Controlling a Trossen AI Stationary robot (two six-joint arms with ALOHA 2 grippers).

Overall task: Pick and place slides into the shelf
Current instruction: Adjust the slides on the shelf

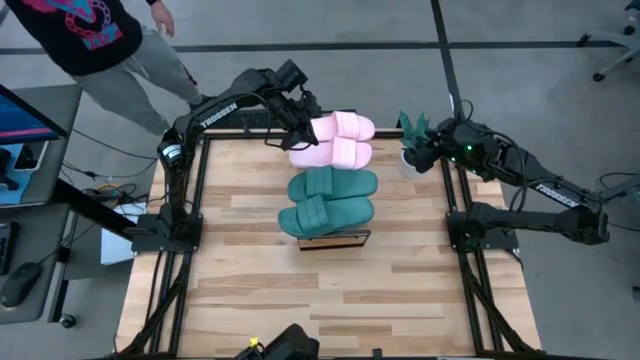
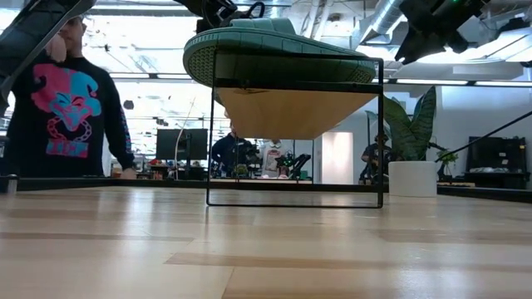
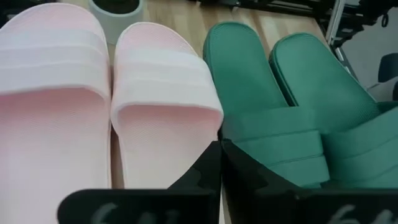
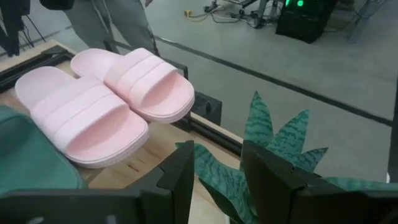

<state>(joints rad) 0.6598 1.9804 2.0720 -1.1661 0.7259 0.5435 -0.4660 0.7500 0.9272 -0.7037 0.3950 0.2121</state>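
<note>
All four slides lie side by side across the top of the shelf (image 1: 335, 240), soles down. The two light pink slides (image 1: 340, 125) (image 1: 330, 153) are at its far end and the two teal slides (image 1: 333, 184) (image 1: 325, 213) at its near end. In the low view, only a teal slide (image 2: 266, 50) shows above the shelf's plank (image 2: 295, 112). My left gripper (image 1: 298, 135) is shut, at the left ends of the pink slides (image 3: 161, 124). My right gripper (image 1: 425, 150) hovers open over a potted plant (image 4: 273, 143), away from the shelf. My left gripper (image 3: 221, 152) has its shut fingertips at the edge of the nearer pink slide (image 3: 208, 134), beside the gap to the teal slide (image 3: 249, 93). It comes slanting down from the table's left. I cannot tell whether the fingertips touch the slide.
A white pot with a spiky green plant (image 1: 412, 150) stands at the table's far right corner (image 2: 413, 178). A person (image 1: 100, 40) stands beyond the far left corner. Bare plank tabletop (image 1: 330, 300) lies on the near side of the shelf. Black frame rails run along both table sides.
</note>
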